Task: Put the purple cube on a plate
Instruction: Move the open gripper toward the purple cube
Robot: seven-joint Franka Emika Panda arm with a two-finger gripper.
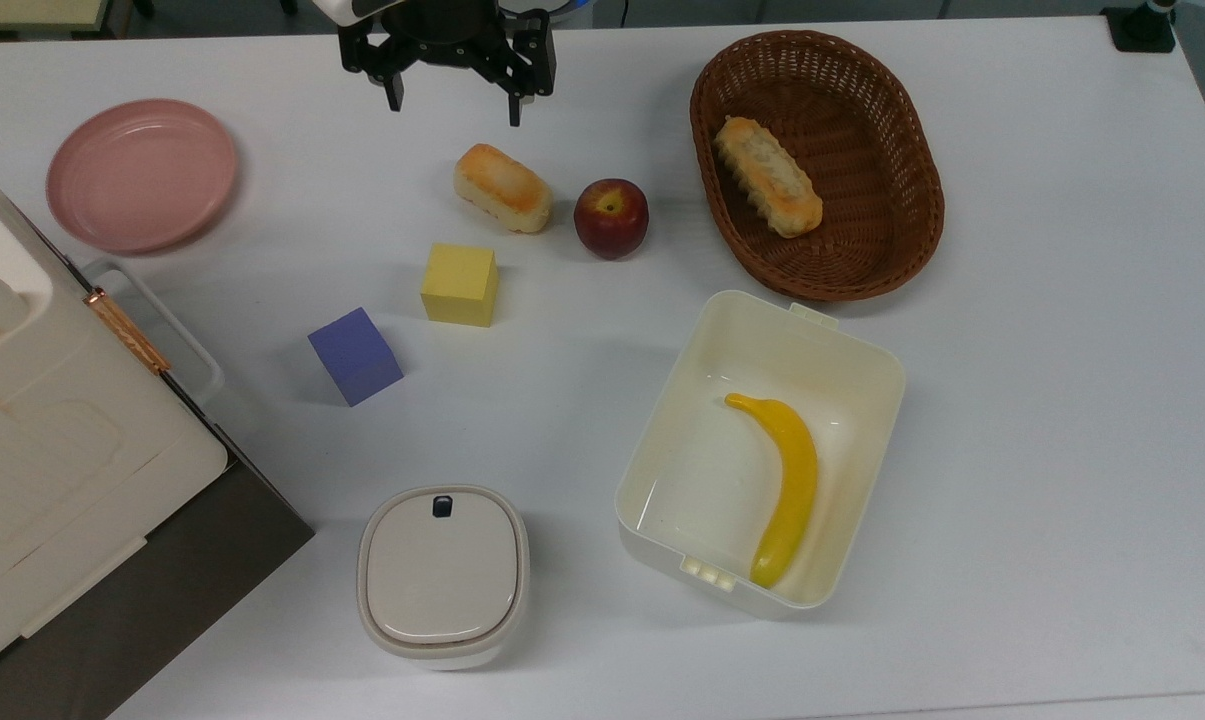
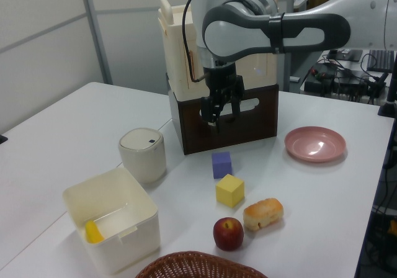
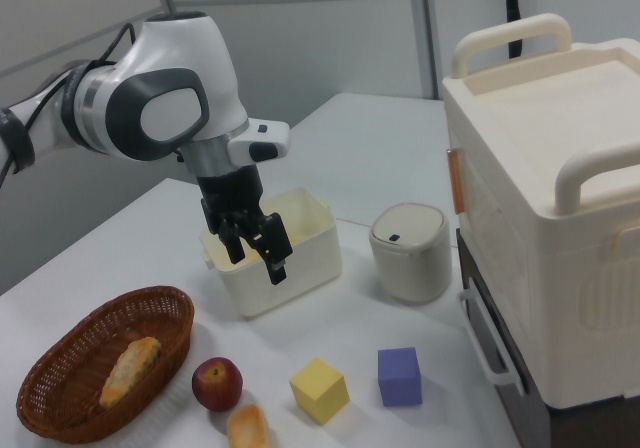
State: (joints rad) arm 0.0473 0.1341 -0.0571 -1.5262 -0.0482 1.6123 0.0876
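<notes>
White surface (image 1: pixel 1012 400): tool (image 1: pixel 452 105) spread open, empty, hanging high; purple cube (image 1: pixel 354 355) below it untouched, plate (image 1: pixel 142 175) bare. Nothing done.

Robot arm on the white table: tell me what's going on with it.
The Franka arm's gripper hangs open and empty above the table, holding nothing. The purple cube sits on the table beside the yellow cube, untouched. The pink plate stands empty near the top view's left edge, apart from both cubes. The cube has not yet been picked up.
</notes>
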